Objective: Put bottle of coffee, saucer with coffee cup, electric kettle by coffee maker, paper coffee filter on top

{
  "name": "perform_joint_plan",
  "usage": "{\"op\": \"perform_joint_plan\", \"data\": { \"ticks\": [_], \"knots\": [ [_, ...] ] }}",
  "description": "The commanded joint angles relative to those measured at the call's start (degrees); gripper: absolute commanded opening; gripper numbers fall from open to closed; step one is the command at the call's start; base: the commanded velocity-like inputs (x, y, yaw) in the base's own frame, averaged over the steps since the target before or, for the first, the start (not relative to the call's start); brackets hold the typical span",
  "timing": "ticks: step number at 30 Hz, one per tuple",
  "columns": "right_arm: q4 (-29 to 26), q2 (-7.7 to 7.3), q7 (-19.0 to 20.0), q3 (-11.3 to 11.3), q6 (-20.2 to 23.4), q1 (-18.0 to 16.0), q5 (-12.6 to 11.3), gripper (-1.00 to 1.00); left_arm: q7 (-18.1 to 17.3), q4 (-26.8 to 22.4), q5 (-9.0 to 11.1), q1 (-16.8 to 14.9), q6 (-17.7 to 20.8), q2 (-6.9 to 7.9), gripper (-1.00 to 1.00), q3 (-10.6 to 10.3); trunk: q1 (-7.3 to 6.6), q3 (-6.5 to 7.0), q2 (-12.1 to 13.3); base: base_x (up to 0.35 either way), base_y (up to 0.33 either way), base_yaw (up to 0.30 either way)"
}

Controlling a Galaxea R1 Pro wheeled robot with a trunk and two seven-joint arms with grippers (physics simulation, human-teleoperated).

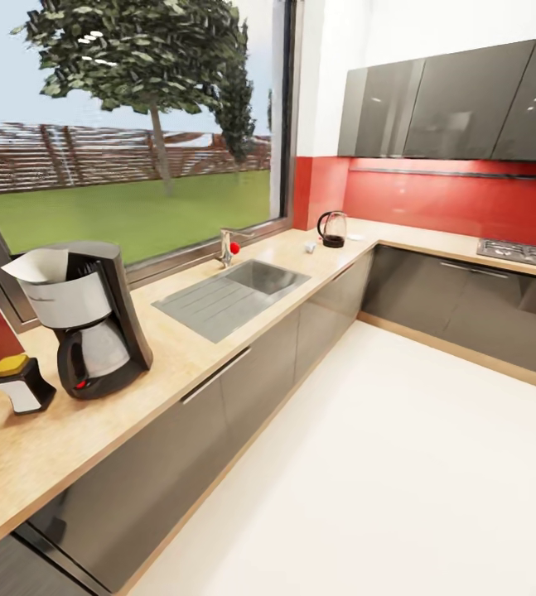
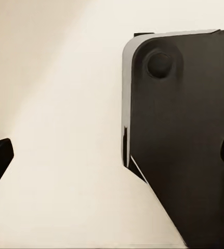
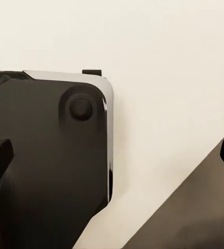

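Kettle [image 1: 332,229] sat way off at 1 o'clock from the coffee maker [image 1: 89,319]. Both grippers [image 2: 112,155] [image 3: 112,155] were spread wide, empty; a long carry could easily clip the faucet [image 1: 229,246].

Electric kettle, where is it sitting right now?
In the head view, the electric kettle stands on the far countertop corner against the red backsplash, beyond the sink.

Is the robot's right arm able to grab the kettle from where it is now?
Probably not yet. The electric kettle sits in the far countertop corner beyond the sink, and the right wrist view looks down at floor.
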Motion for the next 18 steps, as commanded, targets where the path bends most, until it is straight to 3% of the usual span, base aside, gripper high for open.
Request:
{"op": "perform_joint_plan", "data": {
  "ticks": [1,5,13,18],
  "knots": [
    [0.1,0.02,0.0,0.0,-0.2,0.0,0.0,1.0,0.2,0.1,-0.5,0.0,0.2,0.0,1.0,0.5,0.03,-0.06,-0.1,0.0,0.0,-0.083],
    [0.1,0.26,0.0,0.0,-0.2,0.0,0.0,1.0,3.5,0.1,-0.5,1.3,1.5,0.01,1.0,0.5,0.03,-0.01,-0.1,0.0,0.0,-0.01],
    [0.1,0.28,0.0,0.0,-0.2,0.0,0.0,1.0,4.2,0.1,-0.6,1.3,1.6,-0.18,1.0,0.5,0.03,-0.01,-0.1,0.007,-0.001,0.203],
    [0.1,0.28,0.0,-0.1,-0.2,0.0,0.0,1.0,4.3,0.1,-0.7,1.3,2.7,-0.23,1.0,0.5,0.03,-0.01,-0.1,0.147,-0.094,0.098]
  ]
}}
